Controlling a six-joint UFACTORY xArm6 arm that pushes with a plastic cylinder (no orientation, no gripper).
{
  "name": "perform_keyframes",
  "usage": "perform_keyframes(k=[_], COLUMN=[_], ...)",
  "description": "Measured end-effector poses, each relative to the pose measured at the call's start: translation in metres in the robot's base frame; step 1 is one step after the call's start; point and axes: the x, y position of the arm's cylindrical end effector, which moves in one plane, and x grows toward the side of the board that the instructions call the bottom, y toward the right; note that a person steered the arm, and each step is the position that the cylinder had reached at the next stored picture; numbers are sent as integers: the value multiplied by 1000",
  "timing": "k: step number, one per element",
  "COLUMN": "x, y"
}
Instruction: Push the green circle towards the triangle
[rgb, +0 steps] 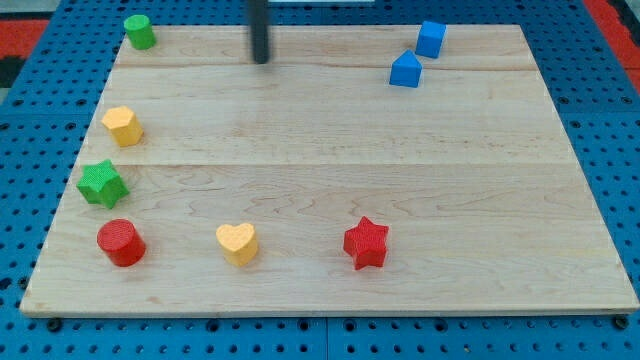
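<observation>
The green circle (139, 32) stands at the board's top left corner. The blue triangle-like block (405, 70) sits at the top right, with a blue cube (431, 38) just above and right of it. My tip (261, 60) is near the top edge, well to the right of the green circle and left of the blue blocks, touching no block.
A yellow hexagon (122, 125), a green star (102, 184) and a red circle (121, 242) run down the left side. A yellow heart (237, 243) and a red star (366, 243) lie near the bottom. The wooden board (330, 170) rests on a blue pegboard.
</observation>
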Motion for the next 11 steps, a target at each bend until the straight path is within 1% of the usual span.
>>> perform_keyframes(k=[1, 2, 3, 4, 5, 6, 7, 8, 10, 11], x=[3, 0, -35, -72, -69, -26, -8, -6, -2, 6], y=[-144, -157, -153, -138, -71, 35, 62, 53, 119, 119])
